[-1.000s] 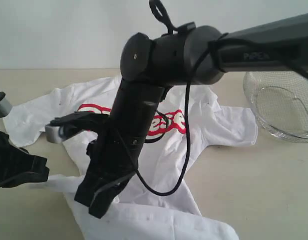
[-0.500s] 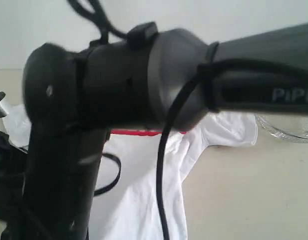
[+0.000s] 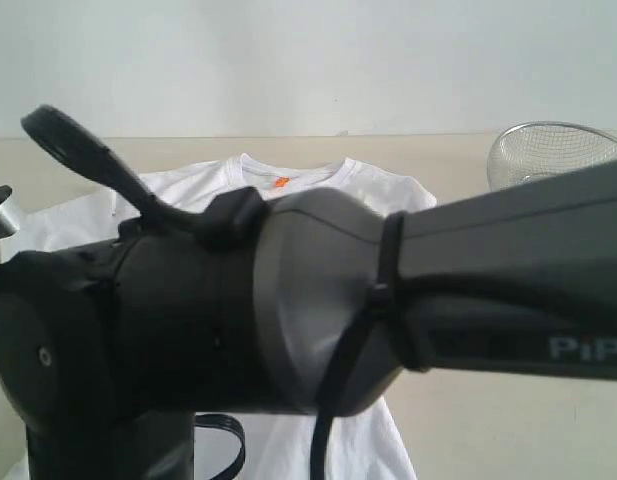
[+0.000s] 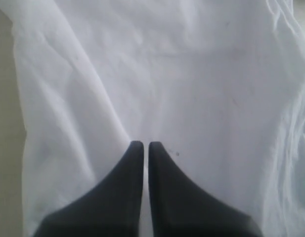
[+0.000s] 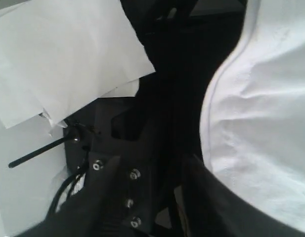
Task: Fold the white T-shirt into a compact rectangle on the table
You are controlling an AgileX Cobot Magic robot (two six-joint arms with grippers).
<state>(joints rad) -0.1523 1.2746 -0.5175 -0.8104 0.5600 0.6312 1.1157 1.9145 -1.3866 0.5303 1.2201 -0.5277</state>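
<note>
One white T-shirt (image 3: pixel 373 185), one basket (image 3: pixel 533 150); left end effector (image 4: pixel 146 148) together, right end effector (image 5: pixel 157 207) apart.

We are reading just 1 marking: the pale letters "PiP" (image 3: pixel 586 349) on the dark casing of the right arm (image 3: pixel 468 290), where the right edge of the exterior view is cutting the word short. The arm is covering the chest of the white T-shirt (image 3: pixel 378 185), and its orange neck tag (image 3: pixel 280 182) is showing too small for us to read.
</note>
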